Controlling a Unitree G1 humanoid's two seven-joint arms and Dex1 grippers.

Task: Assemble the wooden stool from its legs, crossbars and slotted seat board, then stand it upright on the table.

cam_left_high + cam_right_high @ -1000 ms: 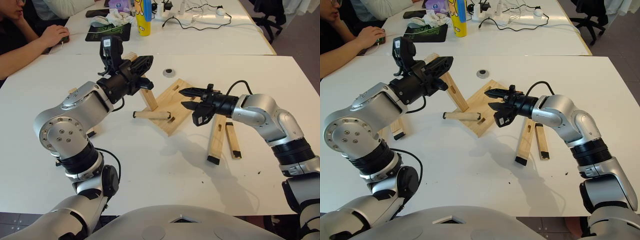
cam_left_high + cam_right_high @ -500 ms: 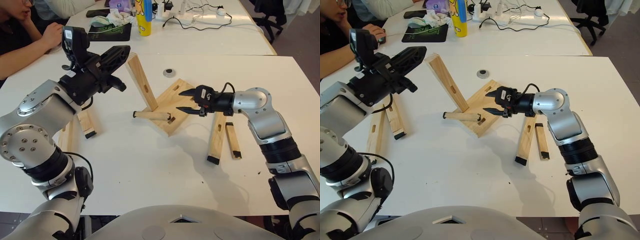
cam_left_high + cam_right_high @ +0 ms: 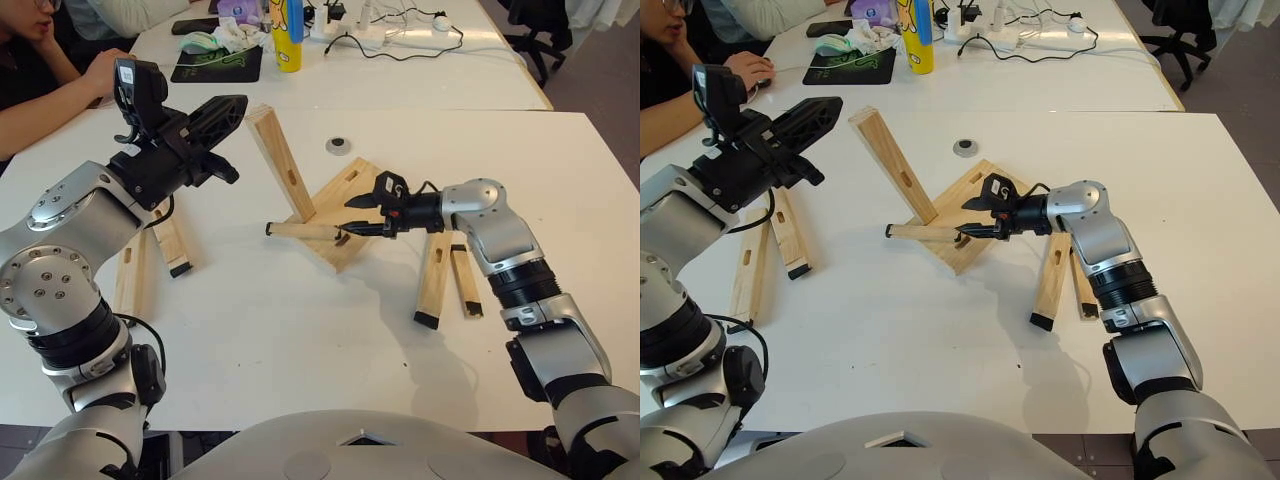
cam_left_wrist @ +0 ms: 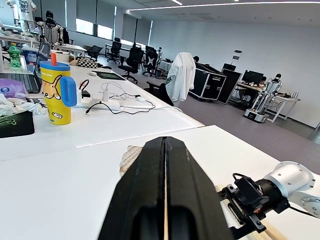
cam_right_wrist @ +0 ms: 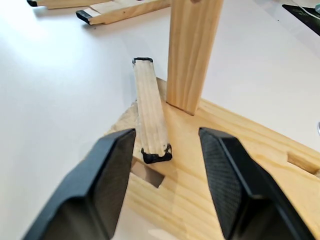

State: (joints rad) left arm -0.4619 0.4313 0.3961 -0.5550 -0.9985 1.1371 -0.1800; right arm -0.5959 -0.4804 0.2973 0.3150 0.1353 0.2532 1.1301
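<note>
An open-plan office or lab was indicated: beyond the yellow mug (image 4: 56,92), swivel chairs (image 4: 134,56), monitors (image 4: 252,77) and ceiling strip lights (image 4: 210,5) were seen, with a power strip (image 4: 102,105) laid just beside it.

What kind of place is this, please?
Probably an open-plan office or robotics lab: office chairs at long white tables, monitors farther back, and a power strip with cables.

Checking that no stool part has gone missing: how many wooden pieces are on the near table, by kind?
Seat board: 1
Bars (legs or crossbars, cannot tell which): 6. One stands in the board, one lies with an end on it, two lie on the robot's right, two on its left.
Total: 7
</note>
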